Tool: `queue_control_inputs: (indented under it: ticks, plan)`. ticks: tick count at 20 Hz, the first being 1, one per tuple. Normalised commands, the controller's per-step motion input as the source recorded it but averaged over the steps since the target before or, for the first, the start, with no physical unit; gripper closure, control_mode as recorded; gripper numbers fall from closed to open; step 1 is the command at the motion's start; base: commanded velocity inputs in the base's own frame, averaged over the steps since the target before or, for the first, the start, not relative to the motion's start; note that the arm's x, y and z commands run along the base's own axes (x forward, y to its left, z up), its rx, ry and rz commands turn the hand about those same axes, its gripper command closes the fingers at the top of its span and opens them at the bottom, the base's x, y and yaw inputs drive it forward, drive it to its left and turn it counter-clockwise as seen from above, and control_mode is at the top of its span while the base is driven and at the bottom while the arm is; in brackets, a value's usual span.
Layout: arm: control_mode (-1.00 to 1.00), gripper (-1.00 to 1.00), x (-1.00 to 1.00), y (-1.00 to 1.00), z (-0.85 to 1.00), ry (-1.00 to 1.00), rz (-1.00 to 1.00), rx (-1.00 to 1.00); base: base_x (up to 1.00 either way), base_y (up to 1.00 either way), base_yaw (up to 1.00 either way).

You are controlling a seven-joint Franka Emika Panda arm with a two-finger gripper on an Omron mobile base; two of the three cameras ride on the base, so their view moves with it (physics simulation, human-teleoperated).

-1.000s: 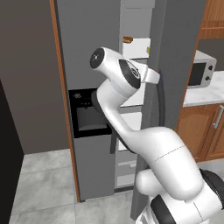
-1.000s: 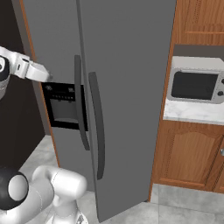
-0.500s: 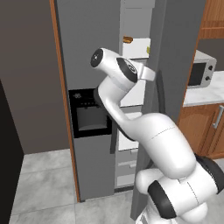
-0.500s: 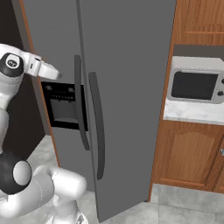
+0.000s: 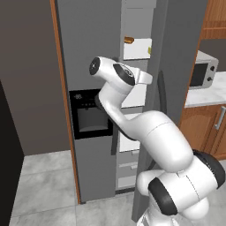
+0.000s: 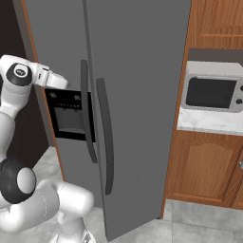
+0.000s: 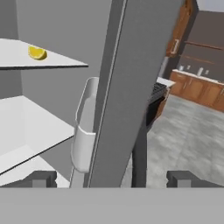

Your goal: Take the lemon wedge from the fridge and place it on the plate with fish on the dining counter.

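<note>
— How do the jaws [image 7: 111, 177] stand?
— Spread wide with nothing between them; in the hand view the two dark tips sit far apart, one on each side of the edge of the fridge [image 6: 137, 95] door.

— And the lemon wedge [image 7: 36, 53]?
— On a white shelf [image 7: 52, 63] inside the fridge, up and to the left in the hand view, well apart from the jaws. It lies near the shelf's front edge.

— What is nearer to the jaws?
— The door's inner bin [image 7: 85, 131], pale and curved, just left of the door edge. Lower white shelves lie further left.

— Farther out?
— From the left base view the right door stands ajar, and an orange-brown lump [image 5: 128, 40] rests on a high shelf. A microwave [image 6: 211, 92] sits on the marble table [image 6: 204, 124] to the right, above wood cabinets [image 6: 201, 171].
</note>
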Motion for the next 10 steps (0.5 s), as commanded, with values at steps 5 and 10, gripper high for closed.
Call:
queue_control_inputs:
  ticks: [5,10]
  plan:
    - [-1.00,-1.00,0.21,-0.16,-0.09,0.00,0.00,0.00,0.00,0.00,0.00]
    - [-1.00,-1.00,0.27,-0.30,-0.14,0.00,0.00,0.00,0.00,0.00,0.00]
